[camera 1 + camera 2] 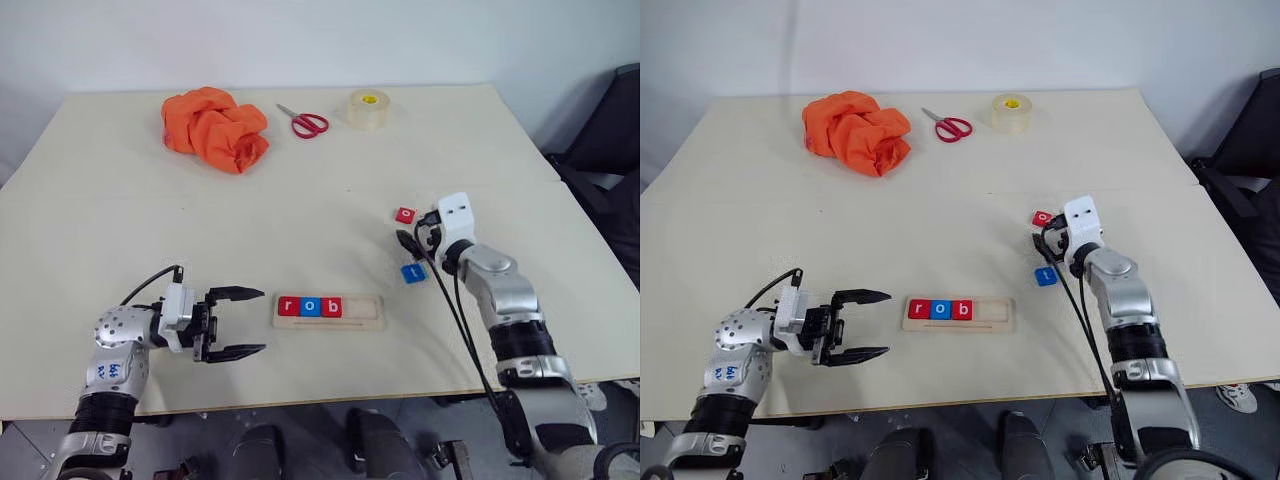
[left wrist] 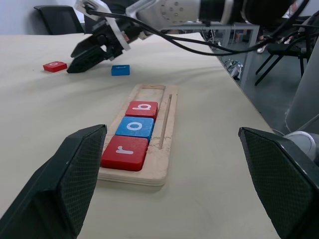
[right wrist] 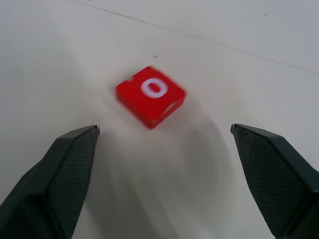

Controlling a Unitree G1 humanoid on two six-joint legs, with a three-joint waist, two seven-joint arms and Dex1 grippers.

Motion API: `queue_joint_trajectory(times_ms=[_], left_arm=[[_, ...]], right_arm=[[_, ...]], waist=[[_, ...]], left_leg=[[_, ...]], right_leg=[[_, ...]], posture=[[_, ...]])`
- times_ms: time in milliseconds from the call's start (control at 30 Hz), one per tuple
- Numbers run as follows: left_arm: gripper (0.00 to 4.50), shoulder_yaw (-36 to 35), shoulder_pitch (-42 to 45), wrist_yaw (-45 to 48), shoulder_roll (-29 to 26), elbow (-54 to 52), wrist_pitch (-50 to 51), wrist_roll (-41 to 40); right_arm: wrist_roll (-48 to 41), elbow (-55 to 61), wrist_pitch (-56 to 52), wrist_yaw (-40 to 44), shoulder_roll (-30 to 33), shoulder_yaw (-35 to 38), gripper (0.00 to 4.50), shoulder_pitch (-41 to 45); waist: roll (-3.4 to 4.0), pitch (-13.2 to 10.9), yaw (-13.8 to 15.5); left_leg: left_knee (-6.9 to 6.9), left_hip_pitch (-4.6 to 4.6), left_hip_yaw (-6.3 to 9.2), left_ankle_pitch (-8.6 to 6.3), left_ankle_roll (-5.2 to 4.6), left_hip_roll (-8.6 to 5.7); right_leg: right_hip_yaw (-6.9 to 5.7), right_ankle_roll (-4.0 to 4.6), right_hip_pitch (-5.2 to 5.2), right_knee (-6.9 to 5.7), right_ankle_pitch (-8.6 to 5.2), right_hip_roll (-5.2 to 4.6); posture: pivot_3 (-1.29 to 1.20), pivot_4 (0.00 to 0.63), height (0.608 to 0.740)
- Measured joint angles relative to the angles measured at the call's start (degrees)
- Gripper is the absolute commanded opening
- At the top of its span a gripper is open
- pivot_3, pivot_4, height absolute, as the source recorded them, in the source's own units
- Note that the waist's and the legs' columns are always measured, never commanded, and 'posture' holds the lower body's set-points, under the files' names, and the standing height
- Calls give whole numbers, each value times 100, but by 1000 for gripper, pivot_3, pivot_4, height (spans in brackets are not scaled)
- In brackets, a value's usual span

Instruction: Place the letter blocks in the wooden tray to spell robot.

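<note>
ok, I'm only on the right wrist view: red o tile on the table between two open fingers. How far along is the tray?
Observer: The wooden tray holds three tiles, r, o, b, from its left end; two slots are bare.
Operator: Where's the t?
Observer: A blue tile lies on the table near the right tool, between the red o tile and the tray; its letter is a white t.
Operator: Left tool busy?
Observer: No. The left tool is open and empty, pointing at the tray's left end without touching it.

Bare table [image 1: 330,230] lies between wooden tray [image 1: 365,318] and loose tiles, seemingly unobstructed.
</note>
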State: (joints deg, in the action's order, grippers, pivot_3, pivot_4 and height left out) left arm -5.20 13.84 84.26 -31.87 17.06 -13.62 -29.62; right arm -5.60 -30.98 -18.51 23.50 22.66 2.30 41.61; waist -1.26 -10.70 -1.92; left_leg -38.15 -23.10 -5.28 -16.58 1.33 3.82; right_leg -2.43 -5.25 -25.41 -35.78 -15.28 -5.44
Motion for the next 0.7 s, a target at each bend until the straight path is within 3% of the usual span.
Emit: queue_joint_trajectory(times_ms=[400, 700], left_arm=[[4500, -130, -256, -164, -15, -338, 104, 0], [4500, -169, -420, -292, -48, -540, 140, 0]], right_arm=[[351, -2149, 1276, 1539, 219, -401, 4429, 1171], [743, -3574, 2058, 1670, 278, -473, 4429, 1895]], waist=[[4, -2, -14], [5, -2, -23]], left_leg=[[-1, 1, -5, 0, 0, -1], [0, 3, -5, 1, 3, -1]], right_leg=[[4, -1, 0, 0, 1, -2], [5, 0, 0, -1, 0, -4]], posture=[[0, 150, 740], [0, 150, 740]])
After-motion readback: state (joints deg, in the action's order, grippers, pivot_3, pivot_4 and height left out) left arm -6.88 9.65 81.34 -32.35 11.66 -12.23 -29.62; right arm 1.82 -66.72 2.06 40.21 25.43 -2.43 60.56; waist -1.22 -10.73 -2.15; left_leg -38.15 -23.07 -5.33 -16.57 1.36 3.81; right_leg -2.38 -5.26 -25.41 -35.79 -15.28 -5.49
